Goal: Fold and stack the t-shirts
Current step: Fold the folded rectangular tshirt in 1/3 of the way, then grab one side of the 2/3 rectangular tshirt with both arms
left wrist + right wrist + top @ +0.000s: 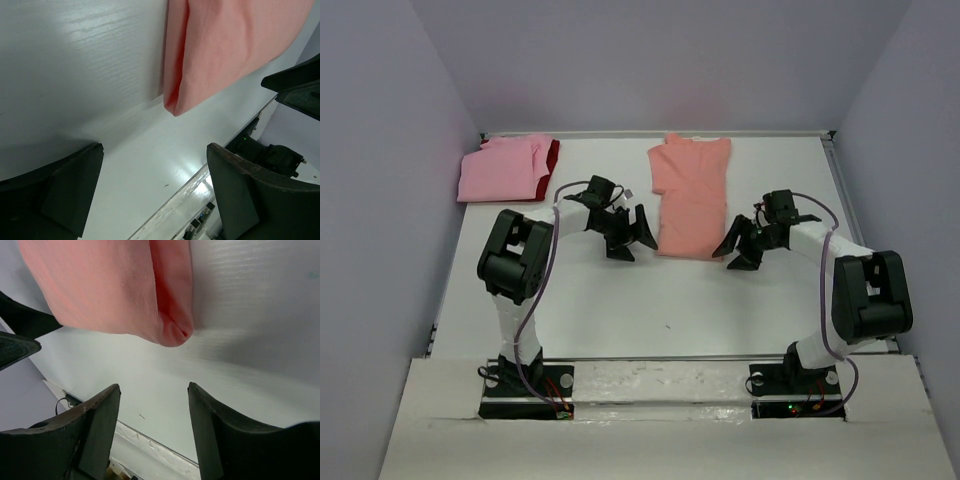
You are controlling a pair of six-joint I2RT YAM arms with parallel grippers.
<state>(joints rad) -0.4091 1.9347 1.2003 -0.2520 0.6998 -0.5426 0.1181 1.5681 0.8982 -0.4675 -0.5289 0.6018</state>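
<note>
Your salmon-orange cotton t-shirt (692, 195) lies flat toward the back of the table, near its middle. It is folded lengthwise into a long narrow panel, slightly wider at its far end. The knit looks soft and matte, and each wrist view shows one of its near corners as a rounded, doubled edge with a shadowed crease where the layers meet. Your left gripper (628, 236) sits just beside the shirt's near left corner, its black hard-plastic fingers (70, 195) spread wide with only bare tabletop between them. Your right gripper (745, 246) flanks the near right corner, its jaws likewise apart and holding nothing; neither gripper appears to touch the cloth. At the far left corner a lighter pink folded t-shirt (500, 172) rests on a dark red one (553, 156), which shows only as a strip along the pink one's right edge. The table (620, 300) is white with a faint brushed grain and a soft sheen, and plain pale grey-lilac walls (650, 60) enclose it on three sides.
</note>
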